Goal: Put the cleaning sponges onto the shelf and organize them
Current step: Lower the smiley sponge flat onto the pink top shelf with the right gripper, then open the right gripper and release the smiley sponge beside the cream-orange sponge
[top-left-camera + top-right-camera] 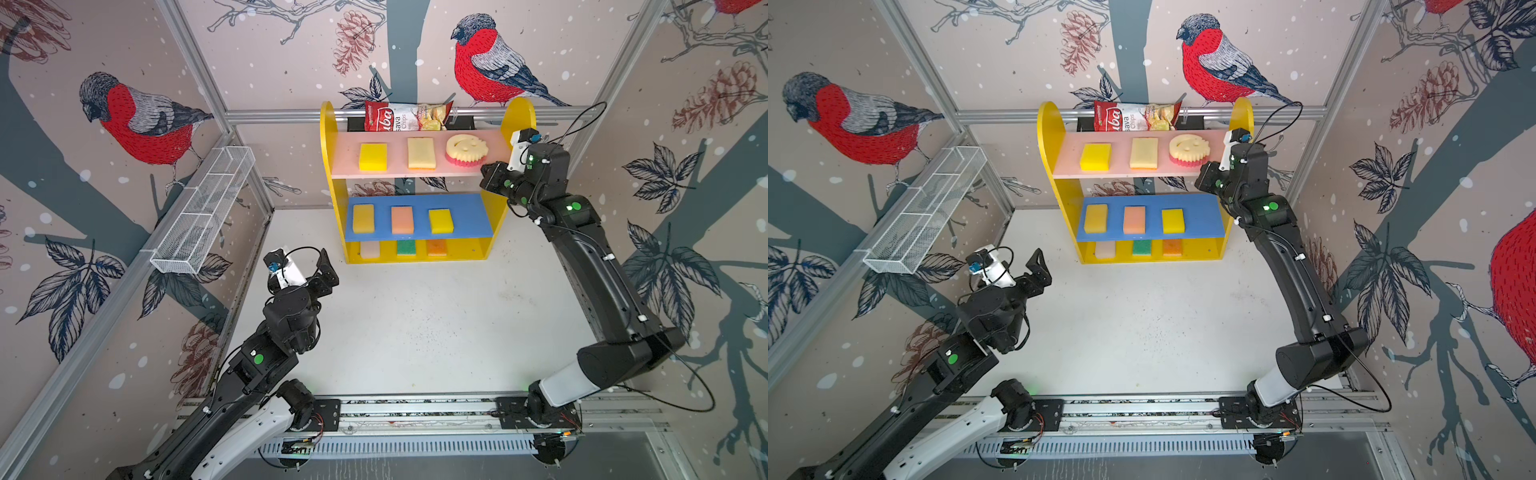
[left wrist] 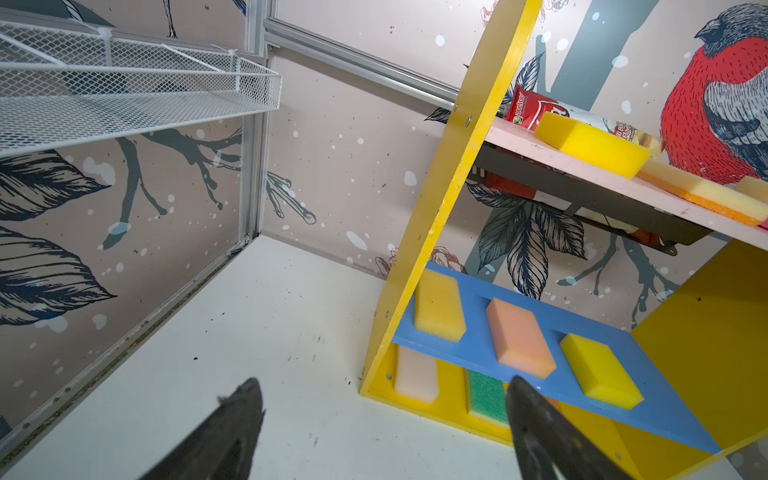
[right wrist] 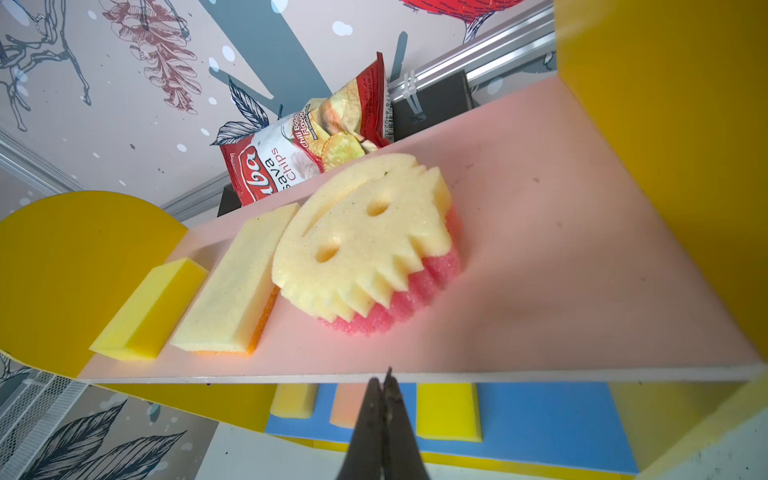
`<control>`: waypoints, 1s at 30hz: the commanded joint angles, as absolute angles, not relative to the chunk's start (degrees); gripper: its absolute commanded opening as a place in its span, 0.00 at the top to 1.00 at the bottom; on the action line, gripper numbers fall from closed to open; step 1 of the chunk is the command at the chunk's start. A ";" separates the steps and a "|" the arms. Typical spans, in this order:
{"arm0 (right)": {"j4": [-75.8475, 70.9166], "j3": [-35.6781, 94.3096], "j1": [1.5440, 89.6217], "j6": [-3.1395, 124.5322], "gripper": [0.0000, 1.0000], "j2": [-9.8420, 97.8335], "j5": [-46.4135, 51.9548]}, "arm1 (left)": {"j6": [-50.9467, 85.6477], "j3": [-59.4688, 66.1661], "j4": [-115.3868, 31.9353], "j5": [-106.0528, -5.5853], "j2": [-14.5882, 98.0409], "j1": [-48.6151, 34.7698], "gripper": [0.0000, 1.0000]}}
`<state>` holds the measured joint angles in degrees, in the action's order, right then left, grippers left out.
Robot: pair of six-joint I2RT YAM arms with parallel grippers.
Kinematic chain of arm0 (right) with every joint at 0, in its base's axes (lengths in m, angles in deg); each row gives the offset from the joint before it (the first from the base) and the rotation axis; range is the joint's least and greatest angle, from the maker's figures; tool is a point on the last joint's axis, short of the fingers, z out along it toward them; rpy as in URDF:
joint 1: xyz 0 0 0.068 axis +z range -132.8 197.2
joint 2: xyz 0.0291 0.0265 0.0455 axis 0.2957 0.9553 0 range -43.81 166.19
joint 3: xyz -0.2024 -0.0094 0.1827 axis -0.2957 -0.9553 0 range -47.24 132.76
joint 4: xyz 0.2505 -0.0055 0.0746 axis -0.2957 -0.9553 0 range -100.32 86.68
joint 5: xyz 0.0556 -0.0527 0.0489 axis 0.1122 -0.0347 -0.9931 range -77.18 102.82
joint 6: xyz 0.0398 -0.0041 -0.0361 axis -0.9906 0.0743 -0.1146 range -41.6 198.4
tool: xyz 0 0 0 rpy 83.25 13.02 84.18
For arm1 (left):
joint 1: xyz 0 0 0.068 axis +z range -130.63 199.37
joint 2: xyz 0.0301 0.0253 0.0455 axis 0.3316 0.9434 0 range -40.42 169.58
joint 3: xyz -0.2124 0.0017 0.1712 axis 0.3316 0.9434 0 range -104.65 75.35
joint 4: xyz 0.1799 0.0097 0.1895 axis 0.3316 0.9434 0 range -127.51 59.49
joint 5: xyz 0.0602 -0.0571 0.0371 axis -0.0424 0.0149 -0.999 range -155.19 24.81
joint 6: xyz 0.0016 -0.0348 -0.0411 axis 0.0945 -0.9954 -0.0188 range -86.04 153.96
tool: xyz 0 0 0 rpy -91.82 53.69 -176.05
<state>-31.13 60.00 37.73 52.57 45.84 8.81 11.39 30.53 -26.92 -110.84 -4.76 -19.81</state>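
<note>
Bird-print walls surround the white tabletop. Nine sponges line the shelf, three per level, spaced for neatness. Smiley sponge lies just ahead of the right gripper, pinched shut and empty; left gripper gapes, idle.

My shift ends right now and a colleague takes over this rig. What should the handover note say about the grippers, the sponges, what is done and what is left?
Left gripper: open, empty, above the table left of the shelf.
Right gripper: shut, empty, at the front edge of the pink board, near the smiley sponge.
Pink board: top yellow sponge, cream sponge, smiley sponge. Blue board: golden sponge, peach sponge, middle yellow sponge. Base: white sponge, green sponge, orange sponge.
Done: nine sponges shelved, three per level, in rows.
Left: no sponge on the table; probably nudging the smiley sponge into place, then pulling both arms back.
</note>
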 commanded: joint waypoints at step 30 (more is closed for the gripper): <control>-29.66 68.71 36.22 51.44 1.00 54.26 3.55 | 10.48 29.77 -26.95 -111.71 -3.68 -19.66 0.10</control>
<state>-30.39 68.20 36.27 51.35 54.15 4.09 9.93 30.20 -26.17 -111.41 -3.88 -19.81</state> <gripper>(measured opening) 0.063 0.900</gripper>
